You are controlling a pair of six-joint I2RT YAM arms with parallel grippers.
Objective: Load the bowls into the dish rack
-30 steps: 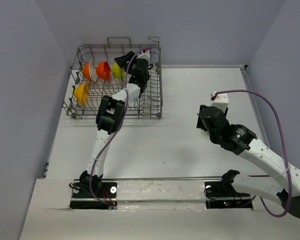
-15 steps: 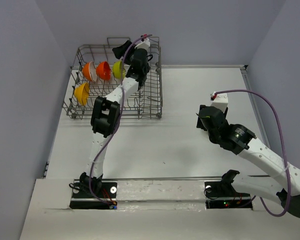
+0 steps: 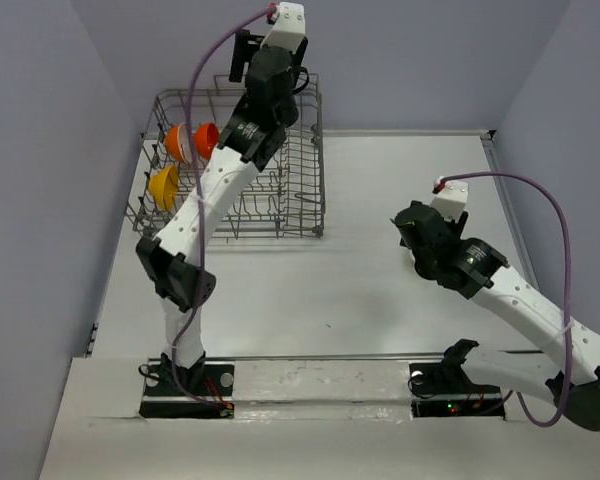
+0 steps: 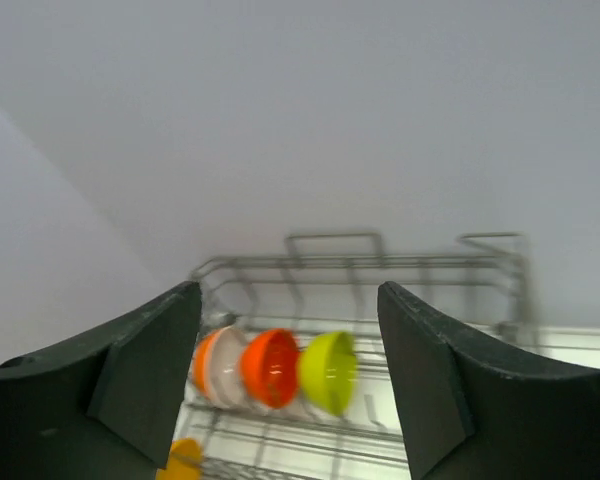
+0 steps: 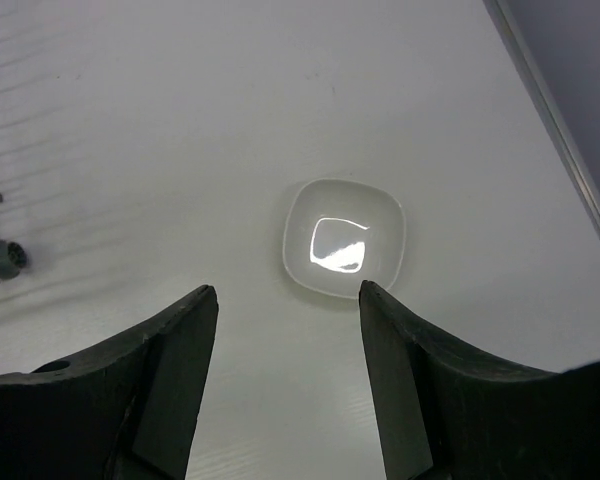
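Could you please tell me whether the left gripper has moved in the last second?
Yes. In the top view the left gripper went from over the dish rack to beyond its far rim.

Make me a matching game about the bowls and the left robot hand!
Things:
1. white bowl
2. green bowl
3. yellow bowl
4. left gripper

Places:
A. in the rack, right beside the red bowl
B. up high, open and empty
C. on the table, outside the rack
D. in the rack, in a nearer row than the red bowl

Pairs: 1-C, 2-A, 3-D, 4-B
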